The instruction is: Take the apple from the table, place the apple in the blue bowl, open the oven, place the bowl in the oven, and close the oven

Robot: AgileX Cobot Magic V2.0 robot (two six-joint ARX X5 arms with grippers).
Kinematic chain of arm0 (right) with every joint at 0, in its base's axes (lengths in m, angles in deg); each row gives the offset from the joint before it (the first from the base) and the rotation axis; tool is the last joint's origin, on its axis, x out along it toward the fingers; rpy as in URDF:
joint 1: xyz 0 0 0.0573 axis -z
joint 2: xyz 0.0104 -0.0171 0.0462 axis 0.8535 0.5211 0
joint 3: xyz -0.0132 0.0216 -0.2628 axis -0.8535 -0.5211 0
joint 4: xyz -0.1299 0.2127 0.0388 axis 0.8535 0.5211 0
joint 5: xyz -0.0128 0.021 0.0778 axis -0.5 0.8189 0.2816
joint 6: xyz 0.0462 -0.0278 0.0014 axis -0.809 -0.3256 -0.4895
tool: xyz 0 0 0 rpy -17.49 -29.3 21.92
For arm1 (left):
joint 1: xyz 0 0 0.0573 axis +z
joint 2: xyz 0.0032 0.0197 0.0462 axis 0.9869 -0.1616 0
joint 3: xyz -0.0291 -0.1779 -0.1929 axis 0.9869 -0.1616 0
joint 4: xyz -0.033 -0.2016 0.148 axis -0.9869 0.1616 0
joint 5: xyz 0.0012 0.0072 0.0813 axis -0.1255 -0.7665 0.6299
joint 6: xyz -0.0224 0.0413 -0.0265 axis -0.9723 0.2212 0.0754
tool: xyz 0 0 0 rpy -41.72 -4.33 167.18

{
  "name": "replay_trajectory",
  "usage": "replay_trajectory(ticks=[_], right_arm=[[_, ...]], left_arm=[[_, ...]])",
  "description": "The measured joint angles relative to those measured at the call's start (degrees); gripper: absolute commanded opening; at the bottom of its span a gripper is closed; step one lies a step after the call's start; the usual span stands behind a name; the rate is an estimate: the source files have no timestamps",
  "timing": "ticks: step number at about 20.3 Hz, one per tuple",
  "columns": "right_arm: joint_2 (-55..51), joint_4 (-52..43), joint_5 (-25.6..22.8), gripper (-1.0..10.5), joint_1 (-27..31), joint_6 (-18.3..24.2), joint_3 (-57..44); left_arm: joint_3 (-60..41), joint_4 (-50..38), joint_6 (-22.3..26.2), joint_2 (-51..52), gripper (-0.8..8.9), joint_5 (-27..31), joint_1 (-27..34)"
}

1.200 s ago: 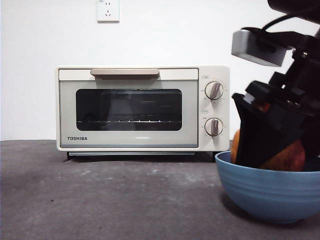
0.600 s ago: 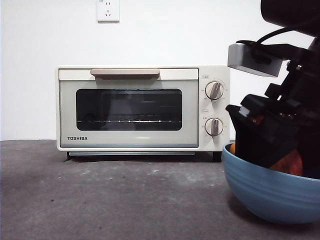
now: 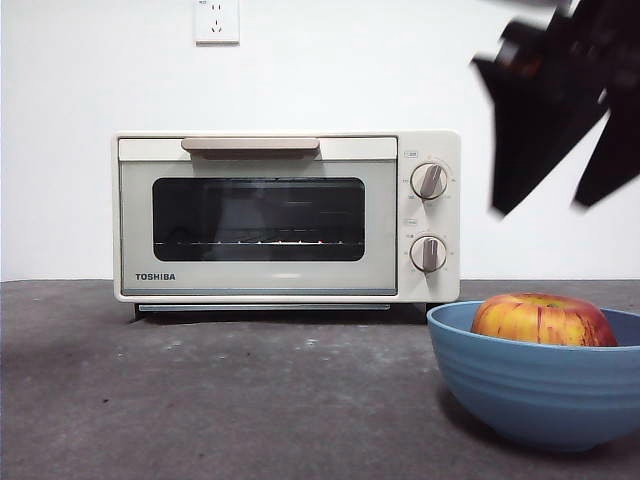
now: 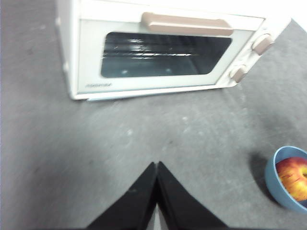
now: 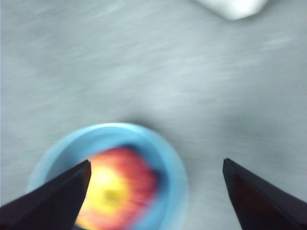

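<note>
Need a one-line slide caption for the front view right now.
Apple rests in the blue bowl while the open right claw hangs above; oven door shut.

Your front view: bright, even light, soft shadow under blue bowl [image 3: 540,385]. Your right wrist view heavily motion-blurred; apple [image 5: 117,191] perhaps smeared.

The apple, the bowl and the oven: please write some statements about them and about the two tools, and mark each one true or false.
1. The red-and-yellow round apple lies inside the wide matte blue bowl. True.
2. The cream-white boxy toaster oven has its door open. False: the door is shut.
3. The right tool grips the apple. False: it is open, above the bowl, holding nothing.
4. The left tool is shut, over the dark grey rough table. True.
5. The bowl stands inside the oven. False: it stands on the table.
</note>
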Motion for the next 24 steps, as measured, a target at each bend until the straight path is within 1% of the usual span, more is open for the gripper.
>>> replay_trajectory(ticks=[2, 3, 6, 8, 10, 13, 16, 19, 24], right_arm=[[-2.4, 5.3, -6.3, 4.4, 1.4, 0.1, 1.5], [-3.4, 7.9, -8.3, 4.4, 2.5, 0.1, 1.5], [-4.5, 16.2, -9.2, 4.4, 7.3, 0.1, 1.4], [-4.9, 18.6, -8.1, 4.4, 9.9, 0.0, 1.4], [-5.1, 19.3, -5.2, 4.4, 11.6, 0.0, 1.2], [-5.1, 19.4, -1.5, 4.4, 12.8, 0.0, 1.0], [-5.1, 19.3, 0.5, 4.4, 13.4, 0.0, 1.0], [-5.1, 19.4, 1.5, 4.4, 13.4, -0.4, 1.0], [-5.1, 19.3, 1.6, 4.4, 13.4, -0.7, 1.0]], left_arm=[[0.9, -3.2, -0.2, -3.9, 0.07, 0.0, -2.1], [1.7, -4.7, -0.4, -6.0, 0.07, 0.0, -3.0], [5.7, -12.2, -0.6, -14.0, 0.07, 0.0, -5.8], [9.1, -16.3, -0.6, -19.6, 0.07, 0.5, -6.8], [12.0, -17.9, -0.6, -24.4, 0.07, 1.5, -7.4], [15.6, -19.5, -0.3, -30.4, 0.07, 1.7, -8.0], [18.8, -20.5, 0.0, -35.5, 0.07, 1.7, -8.1], [21.9, -21.6, 0.3, -39.7, 0.07, 1.7, -8.3], [25.1, -22.8, 1.1, -45.0, 0.07, 1.8, -8.4]])
